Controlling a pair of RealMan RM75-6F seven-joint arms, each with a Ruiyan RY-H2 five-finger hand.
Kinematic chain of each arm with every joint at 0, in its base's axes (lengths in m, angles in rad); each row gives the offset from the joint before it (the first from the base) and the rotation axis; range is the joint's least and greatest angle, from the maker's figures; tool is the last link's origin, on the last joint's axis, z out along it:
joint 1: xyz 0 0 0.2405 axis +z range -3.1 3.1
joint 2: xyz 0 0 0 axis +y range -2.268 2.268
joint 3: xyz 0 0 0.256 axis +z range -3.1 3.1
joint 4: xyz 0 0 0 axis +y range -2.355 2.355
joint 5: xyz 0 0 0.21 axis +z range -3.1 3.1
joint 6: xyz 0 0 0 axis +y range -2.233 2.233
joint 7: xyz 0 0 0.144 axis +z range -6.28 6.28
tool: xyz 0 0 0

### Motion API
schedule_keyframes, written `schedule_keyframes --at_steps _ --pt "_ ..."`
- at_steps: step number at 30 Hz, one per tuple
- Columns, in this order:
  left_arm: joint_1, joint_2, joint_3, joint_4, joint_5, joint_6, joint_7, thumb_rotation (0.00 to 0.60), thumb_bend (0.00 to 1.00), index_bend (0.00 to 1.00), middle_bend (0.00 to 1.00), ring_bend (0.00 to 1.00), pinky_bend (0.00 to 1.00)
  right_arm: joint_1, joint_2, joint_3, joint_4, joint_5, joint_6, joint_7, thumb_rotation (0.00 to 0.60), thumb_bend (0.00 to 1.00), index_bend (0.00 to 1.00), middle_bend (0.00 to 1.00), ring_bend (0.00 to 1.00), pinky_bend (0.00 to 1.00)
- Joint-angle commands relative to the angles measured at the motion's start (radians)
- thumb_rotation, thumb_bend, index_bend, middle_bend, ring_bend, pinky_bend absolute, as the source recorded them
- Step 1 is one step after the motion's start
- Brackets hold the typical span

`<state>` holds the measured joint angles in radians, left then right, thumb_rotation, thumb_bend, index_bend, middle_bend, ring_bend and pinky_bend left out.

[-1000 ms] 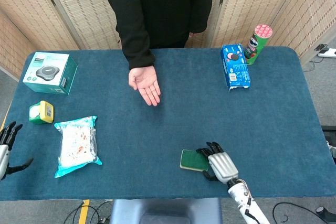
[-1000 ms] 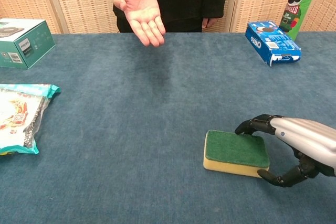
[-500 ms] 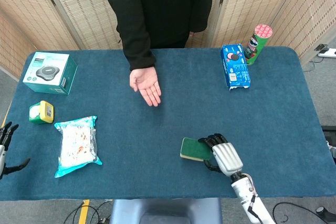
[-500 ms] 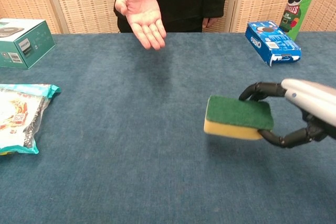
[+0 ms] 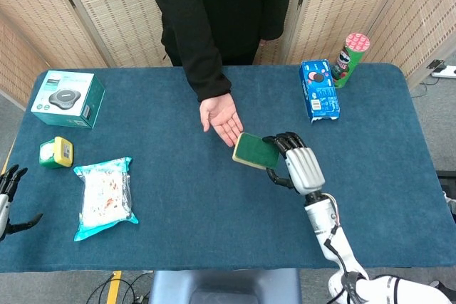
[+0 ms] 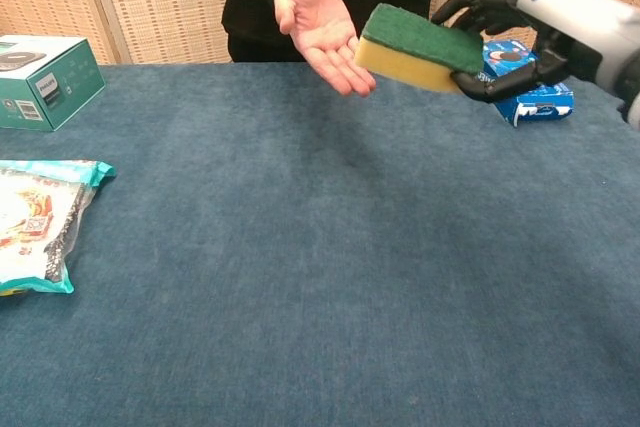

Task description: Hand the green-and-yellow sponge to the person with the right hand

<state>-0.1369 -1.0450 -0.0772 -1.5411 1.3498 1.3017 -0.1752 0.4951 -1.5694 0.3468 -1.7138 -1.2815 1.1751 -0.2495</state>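
My right hand (image 5: 296, 163) (image 6: 540, 32) grips the green-and-yellow sponge (image 5: 253, 151) (image 6: 415, 47) by its right end and holds it raised well above the table, green side up. The sponge's free end reaches the fingertips of the person's open palm (image 5: 224, 117) (image 6: 322, 29); whether they touch I cannot tell. The person in black stands at the far edge of the table. My left hand (image 5: 8, 201) hangs with fingers spread and empty at the table's left edge, seen only in the head view.
A blue cookie box (image 5: 319, 89) and a green chips can (image 5: 349, 58) stand at the far right. A teal box (image 5: 68, 99), a small yellow-green item (image 5: 55, 152) and a snack bag (image 5: 105, 197) lie on the left of the blue table (image 5: 214, 226).
My right hand lifted the sponge off the table and carried it up and forward to the person's palm. The person's hand shifted right toward it. My left hand stayed put.
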Motion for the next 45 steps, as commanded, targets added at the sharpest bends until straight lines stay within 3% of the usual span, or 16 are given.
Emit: schedule_keyframes --at_steps 1,7,11,13,17,21,27,30,33,35,38,41,45 --pt "-0.004 0.005 0.001 0.008 0.004 -0.011 -0.024 0.6 0.26 0.0 0.02 0.04 0.24 0.081 -0.056 0.057 0.083 0.08 -0.059 -0.023 0.6 0.38 0.36 0.35 0.2 0.16" --pt "-0.008 0.012 0.006 0.017 0.013 -0.022 -0.054 0.6 0.26 0.0 0.02 0.04 0.24 0.197 -0.122 0.109 0.211 0.156 -0.113 -0.065 0.6 0.36 0.36 0.34 0.2 0.16" --pt "-0.009 0.015 0.007 0.027 0.01 -0.031 -0.072 0.6 0.26 0.0 0.02 0.04 0.24 0.233 -0.145 0.113 0.257 0.164 -0.105 -0.075 0.6 0.33 0.36 0.3 0.2 0.16" --pt "-0.009 0.017 0.006 0.031 0.008 -0.033 -0.086 0.6 0.26 0.01 0.02 0.04 0.24 0.248 -0.149 0.113 0.277 0.178 -0.116 -0.072 0.6 0.3 0.3 0.25 0.17 0.15" --pt "-0.006 0.021 0.01 0.031 0.021 -0.026 -0.1 0.6 0.26 0.01 0.02 0.04 0.24 0.268 -0.142 0.107 0.291 0.205 -0.137 -0.081 0.6 0.26 0.09 0.12 0.06 0.05" --pt "-0.002 0.023 0.015 0.031 0.034 -0.013 -0.098 0.6 0.26 0.01 0.02 0.04 0.24 0.265 -0.112 0.094 0.248 0.213 -0.126 -0.098 0.6 0.22 0.0 0.03 0.0 0.0" --pt "0.001 0.022 0.013 0.031 0.035 -0.001 -0.099 0.6 0.26 0.01 0.02 0.04 0.24 0.2 0.0 0.057 0.055 0.163 -0.025 -0.141 0.6 0.19 0.0 0.0 0.0 0.0" --pt "0.002 0.023 0.012 0.026 0.04 0.005 -0.102 0.6 0.26 0.01 0.02 0.04 0.24 0.141 0.093 0.014 -0.081 0.13 0.019 -0.165 0.6 0.19 0.0 0.0 0.0 0.0" --pt "0.003 0.018 0.015 0.018 0.048 0.017 -0.073 0.6 0.26 0.01 0.02 0.04 0.24 0.053 0.205 -0.075 -0.195 0.073 0.061 -0.161 0.6 0.19 0.0 0.0 0.0 0.0" --pt "0.004 0.013 0.016 0.011 0.056 0.03 -0.042 0.6 0.26 0.01 0.02 0.04 0.24 -0.019 0.278 -0.164 -0.222 0.0 0.088 -0.121 0.6 0.19 0.0 0.0 0.0 0.0" --pt "0.01 0.0 0.02 0.003 0.088 0.071 -0.005 0.6 0.26 0.01 0.02 0.04 0.24 -0.113 0.347 -0.298 -0.166 -0.128 0.128 -0.027 0.6 0.19 0.0 0.0 0.0 0.0" --pt "0.021 -0.01 0.028 -0.012 0.122 0.114 0.041 0.6 0.26 0.02 0.02 0.04 0.24 -0.194 0.357 -0.387 -0.037 -0.227 0.204 0.024 0.6 0.2 0.0 0.0 0.0 0.0" --pt "0.03 -0.024 0.036 -0.03 0.145 0.146 0.107 0.6 0.26 0.02 0.02 0.04 0.24 -0.285 0.322 -0.429 0.108 -0.285 0.32 0.096 0.6 0.2 0.0 0.0 0.0 0.0"
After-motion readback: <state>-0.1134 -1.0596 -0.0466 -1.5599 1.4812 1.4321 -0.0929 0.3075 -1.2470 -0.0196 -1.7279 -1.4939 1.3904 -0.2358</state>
